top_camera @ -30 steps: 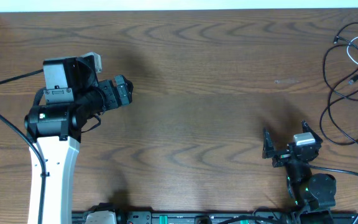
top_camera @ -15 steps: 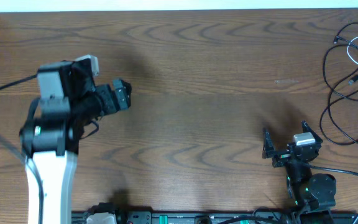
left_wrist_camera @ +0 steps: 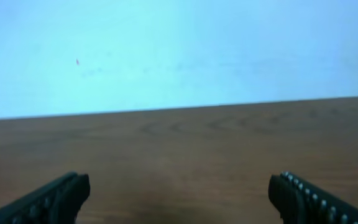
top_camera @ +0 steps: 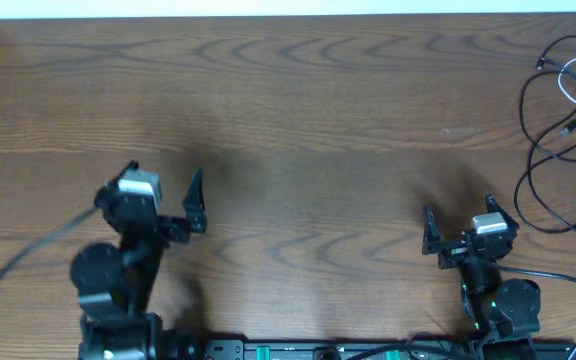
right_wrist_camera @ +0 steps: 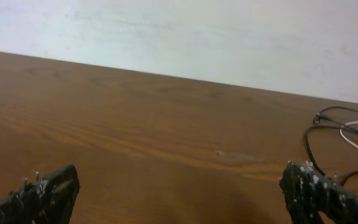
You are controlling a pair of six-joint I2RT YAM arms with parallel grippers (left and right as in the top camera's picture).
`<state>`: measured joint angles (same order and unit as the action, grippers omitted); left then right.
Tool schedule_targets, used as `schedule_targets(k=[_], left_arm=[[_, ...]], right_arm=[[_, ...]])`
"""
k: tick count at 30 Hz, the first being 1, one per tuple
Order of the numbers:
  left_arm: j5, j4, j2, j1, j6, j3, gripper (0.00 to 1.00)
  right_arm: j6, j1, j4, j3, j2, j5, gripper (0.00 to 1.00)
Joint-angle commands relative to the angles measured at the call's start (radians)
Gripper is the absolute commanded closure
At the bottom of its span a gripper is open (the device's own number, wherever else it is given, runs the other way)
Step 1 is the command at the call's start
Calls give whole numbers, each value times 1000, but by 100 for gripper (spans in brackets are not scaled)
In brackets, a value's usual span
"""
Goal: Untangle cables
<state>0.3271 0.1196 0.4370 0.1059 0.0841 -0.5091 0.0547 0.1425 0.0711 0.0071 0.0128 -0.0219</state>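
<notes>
Overhead: My left gripper (top_camera: 163, 180) and right gripper (top_camera: 458, 215) hover high at the near edge of the wooden table (top_camera: 318, 120), both with fingers spread wide and holding nothing. The black cable (top_camera: 524, 100) sprawls in loose loops at the far right, running out of frame, with the white cable (top_camera: 566, 84) bunched inside its upper loops. Neither gripper touches them.

Left wrist: My left gripper (left_wrist_camera: 179, 193) gapes over bare wood; no cable is in sight.

Right wrist: My right gripper (right_wrist_camera: 179, 186) stands open, with the black cable (right_wrist_camera: 305, 140) and white cable (right_wrist_camera: 355, 142) ahead at the right margin.

The risks, as I judge them: pinching both strands together would tighten the tangle; a careless pull near the edge could drag the cables off the table; and sending my left arm across could crowd my right.
</notes>
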Motion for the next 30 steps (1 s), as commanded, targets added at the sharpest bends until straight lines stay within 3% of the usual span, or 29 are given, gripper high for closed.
schedule_targets(k=[1, 13, 30], left_arm=[[-43, -64, -123, 24, 58, 176, 2], [-158, -117, -404, 24, 53, 477, 2], [-182, -61, -430, 21, 50, 505, 2]], right_arm=[[-16, 7, 4, -2, -5, 1, 1], [-16, 7, 4, -2, -5, 1, 1], [-16, 7, 4, -2, -5, 1, 1]])
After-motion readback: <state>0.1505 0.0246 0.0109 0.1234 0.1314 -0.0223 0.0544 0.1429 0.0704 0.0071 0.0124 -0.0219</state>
